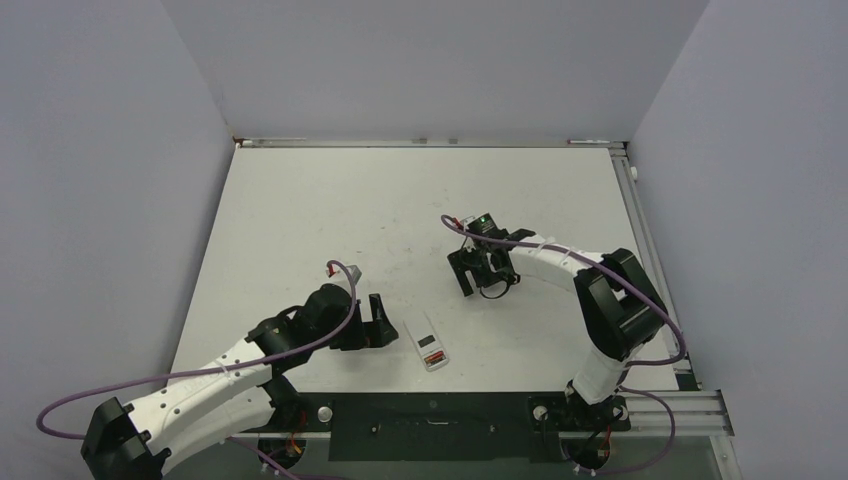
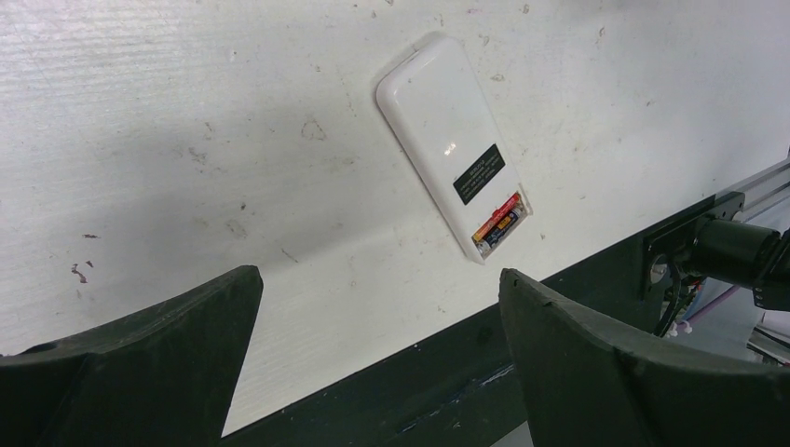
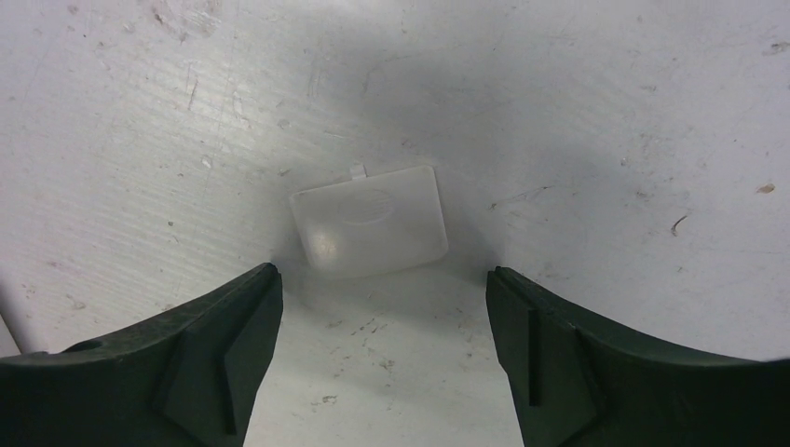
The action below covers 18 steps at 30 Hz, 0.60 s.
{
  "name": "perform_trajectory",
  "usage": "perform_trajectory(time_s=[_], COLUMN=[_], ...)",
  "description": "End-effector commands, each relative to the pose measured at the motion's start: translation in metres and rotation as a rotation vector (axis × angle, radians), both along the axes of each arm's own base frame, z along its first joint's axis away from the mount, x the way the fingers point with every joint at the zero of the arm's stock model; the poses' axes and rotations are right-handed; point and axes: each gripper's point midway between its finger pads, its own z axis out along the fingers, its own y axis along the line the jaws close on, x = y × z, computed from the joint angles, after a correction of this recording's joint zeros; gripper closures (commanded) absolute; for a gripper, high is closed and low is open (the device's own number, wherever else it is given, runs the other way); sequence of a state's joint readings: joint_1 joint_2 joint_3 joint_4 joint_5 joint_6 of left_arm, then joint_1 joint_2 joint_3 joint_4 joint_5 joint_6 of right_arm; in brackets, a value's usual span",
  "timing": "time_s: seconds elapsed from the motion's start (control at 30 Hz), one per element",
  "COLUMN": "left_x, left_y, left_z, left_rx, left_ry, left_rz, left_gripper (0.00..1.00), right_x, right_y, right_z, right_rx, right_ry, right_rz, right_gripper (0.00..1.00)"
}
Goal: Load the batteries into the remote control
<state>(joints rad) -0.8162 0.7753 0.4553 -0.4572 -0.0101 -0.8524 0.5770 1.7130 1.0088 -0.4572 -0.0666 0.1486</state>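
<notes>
A scuffed white bench sits between plain grey walls. A small translucent white chip with a little tab on its far edge lies flat on it. A black strip runs along the near edge

The remote control lies flat and back-up on the surface, close to its near edge and roughly midway between the two arm bases. The batteries sit side by side in the open compartment at the remote's near end, with a label just behind it on the same back face. The left gripper stands just left of the remote, apart from it. The right gripper is farther back and to the right, well apart from the remote. A loose battery cover lies flat on the surface under that gripper, just ahead of its spread fingertips and centred between them.
</notes>
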Motion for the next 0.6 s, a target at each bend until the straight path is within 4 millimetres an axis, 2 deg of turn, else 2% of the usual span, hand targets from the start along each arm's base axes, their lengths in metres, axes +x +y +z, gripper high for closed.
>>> perform_trajectory(time_s=[0.0,0.23,0.57], left_x=[0.006,0.006,0.006], left_y=[-0.005,-0.004,-0.002], left_z=[0.012,0.011,0.006], left_rx=[-0.020,-0.022,-0.016], left_ry=[-0.027,-0.024,-0.015], left_rz=[-0.005,-0.003,0.004], left_gripper=[0.03,0.04,0.04], right_x=[0.021,0.027,0.024], right_y=[0.014,0.015,0.013], right_z=[0.011,0.007,-0.004], right_rx=[0.058,0.071,0.046], right_ry=[-0.047,-0.043,-0.014], right_rz=[0.022,0.038,0.051], right_gripper=[0.22,0.25,0.32])
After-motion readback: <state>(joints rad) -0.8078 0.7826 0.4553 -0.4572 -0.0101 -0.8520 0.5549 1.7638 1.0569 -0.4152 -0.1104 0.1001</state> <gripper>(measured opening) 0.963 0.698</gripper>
